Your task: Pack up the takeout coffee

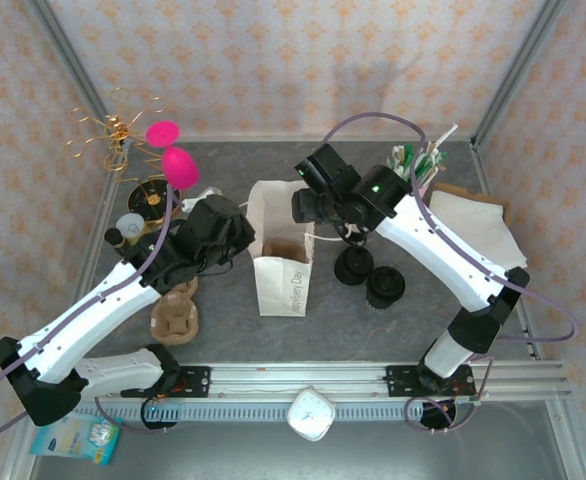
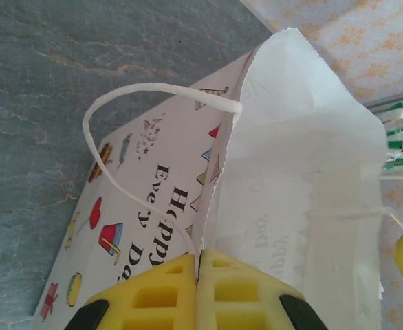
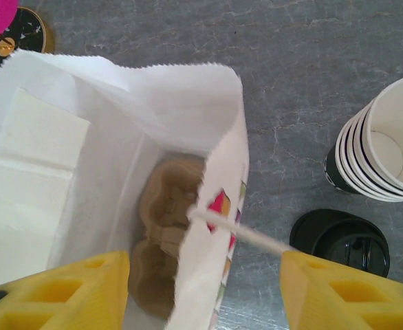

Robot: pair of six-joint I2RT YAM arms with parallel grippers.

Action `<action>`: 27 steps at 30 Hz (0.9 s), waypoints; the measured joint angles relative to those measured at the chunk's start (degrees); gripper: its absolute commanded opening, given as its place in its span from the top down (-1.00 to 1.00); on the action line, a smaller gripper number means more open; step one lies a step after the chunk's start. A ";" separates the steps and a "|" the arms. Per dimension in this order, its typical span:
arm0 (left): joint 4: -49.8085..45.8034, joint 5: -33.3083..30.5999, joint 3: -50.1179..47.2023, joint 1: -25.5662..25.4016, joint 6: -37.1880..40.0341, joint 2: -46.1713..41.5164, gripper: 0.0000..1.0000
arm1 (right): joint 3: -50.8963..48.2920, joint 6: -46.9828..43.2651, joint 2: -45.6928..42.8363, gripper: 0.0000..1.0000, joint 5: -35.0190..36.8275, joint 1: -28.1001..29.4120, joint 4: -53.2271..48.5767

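Takeout coffee is, by our reading, the black-lidded round standing on the table to the right of the paper bag, near the right arm. From above only its dark top shows, so we cannot rule out that it is just more lids. It is not in the bag.

The bag stands upright mid-table with its mouth up. The left tool has its yellow fingers pressed tight together on the bag's rim beside one handle. We judge that this keeps the mouth spread and stops the bag tipping while something is lowered in. The right tool hangs over the mouth with its jaws wide apart, one finger over the opening and one past the right wall, and it holds nothing.

On the bag's floor lies a brown pulp carrier, probably there to seat a cup upright. Right of the bag stand a stack of lidless cups and a pile of black lids. Smallest, the white cord handle runs between the open jaws, apparently free.
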 measured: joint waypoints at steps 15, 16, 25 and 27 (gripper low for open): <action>0.00 -1.49 -3.58 -1.01 1.16 -2.78 0.16 | -2.10 0.02 -1.97 -0.20 -0.44 0.00 1.27; -0.04 -1.46 -3.58 -1.01 1.57 -2.89 0.12 | -2.10 0.02 -1.97 -0.21 -0.44 0.00 1.25; 0.07 -1.05 -1.49 -1.01 7.23 -3.48 -0.11 | -2.08 0.87 -2.64 -0.30 0.44 0.00 1.25; 0.13 -1.01 -0.35 -1.01 8.92 -3.56 -0.15 | -2.03 1.42 -3.23 -0.33 1.01 0.00 1.16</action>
